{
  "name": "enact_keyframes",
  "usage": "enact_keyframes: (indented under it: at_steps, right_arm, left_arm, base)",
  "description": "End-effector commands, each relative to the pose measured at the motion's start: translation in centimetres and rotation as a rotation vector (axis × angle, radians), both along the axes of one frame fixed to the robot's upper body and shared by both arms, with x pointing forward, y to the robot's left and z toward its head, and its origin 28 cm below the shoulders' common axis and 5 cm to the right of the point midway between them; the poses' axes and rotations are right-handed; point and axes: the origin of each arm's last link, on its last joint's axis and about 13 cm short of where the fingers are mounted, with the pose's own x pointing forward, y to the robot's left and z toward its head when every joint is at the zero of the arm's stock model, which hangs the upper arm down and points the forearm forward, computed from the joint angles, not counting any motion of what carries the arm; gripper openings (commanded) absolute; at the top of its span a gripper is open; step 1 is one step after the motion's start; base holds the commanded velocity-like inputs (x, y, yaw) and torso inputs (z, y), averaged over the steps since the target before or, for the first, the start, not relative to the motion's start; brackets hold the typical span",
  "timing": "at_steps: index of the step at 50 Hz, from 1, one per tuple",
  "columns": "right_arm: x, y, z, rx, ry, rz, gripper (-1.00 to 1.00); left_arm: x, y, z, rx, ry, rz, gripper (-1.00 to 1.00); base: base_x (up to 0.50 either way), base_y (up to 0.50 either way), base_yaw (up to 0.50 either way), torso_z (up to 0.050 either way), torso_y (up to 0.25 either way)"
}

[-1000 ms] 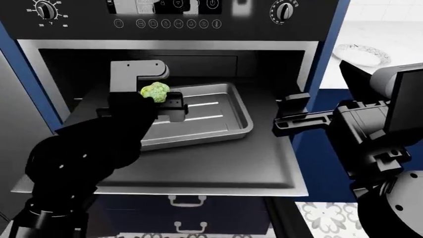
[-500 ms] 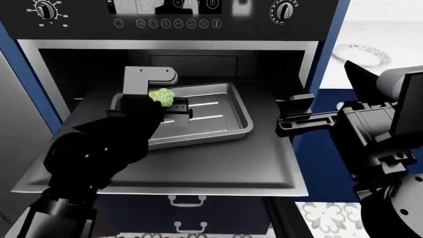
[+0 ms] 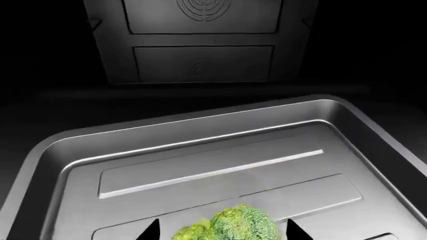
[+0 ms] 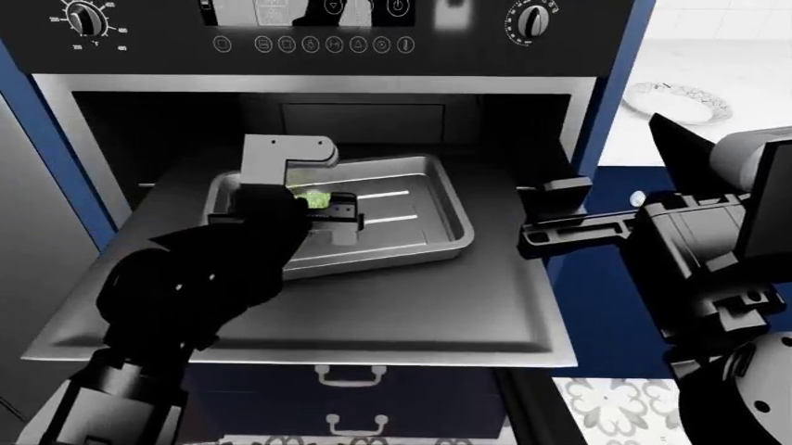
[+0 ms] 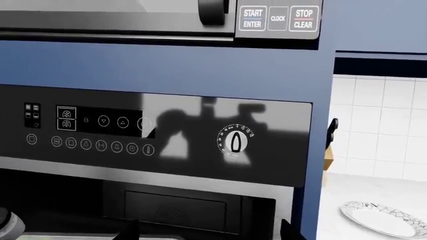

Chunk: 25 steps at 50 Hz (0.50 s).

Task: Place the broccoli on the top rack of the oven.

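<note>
Your left claw (image 4: 325,208) was open around the broccoli (image 3: 230,226) — in the left wrist view the green floret head sat squarely between the two dark fingertips (image 3: 151,231), one on each side of it. In the head view only a sliver of that green (image 4: 314,198) showed past the black wrist. Directly under the claw lay the top rack (image 3: 200,165), its silvery floor and two long ridges running crosswise beneath the floret; the broccoli rested on the metal. Beyond the claw, past the far rim of the rack, the dark back wall of the oven (image 4: 371,120) rose with its embossed panels. Nearer you than the claw, the rack sat pulled out over the flat grey door panel (image 4: 371,315), which lay open and level.

Your right claw (image 4: 544,218) hung well apart from the left one, off past the right edge of the door panel, near the oven's right frame. It held nothing, but how far its fingers stood apart I could not tell. Its wrist camera looked up at the black control panel (image 5: 167,130) — a round knob (image 5: 234,142) and a row of small buttons (image 5: 87,144) — with a patterned plate (image 5: 380,217) on the white desk (image 5: 373,192) further off to the side.
</note>
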Motion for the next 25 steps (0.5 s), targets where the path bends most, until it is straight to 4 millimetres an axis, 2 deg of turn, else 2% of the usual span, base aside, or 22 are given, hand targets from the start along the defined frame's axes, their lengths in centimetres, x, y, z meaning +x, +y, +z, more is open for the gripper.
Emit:
enact_keyframes:
  at_steps: [1,14,21,25]
  right_arm:
    - [0.0,0.0,0.0,-0.001,0.0,0.002,1.0]
    - [0.1,0.1,0.1,-0.003,-0.003,0.006,1.0]
    - [0.1,0.2,-0.2,0.002,-0.001,0.009,1.0]
    - [-0.2,0.2,-0.1,0.001,-0.003,0.004,1.0]
  left_arm:
    - [0.1,0.1,0.0,-0.002,0.007,0.012,1.0]
    - [-0.3,0.2,0.3,-0.019,0.014,0.009,1.0]
    - [-1.3,0.6,1.4,-0.056,-0.003,0.006,1.0]
    - [-1.9,0.6,1.3,-0.055,-0.002,0.002,1.0]
  base:
    - [0.0,0.0,0.0,0.0,0.0]
    - [0.0,0.0,0.0,0.0,0.0]
    - [0.0,0.0,0.0,0.0,0.0]
    - [0.0,0.0,0.0,0.0,0.0]
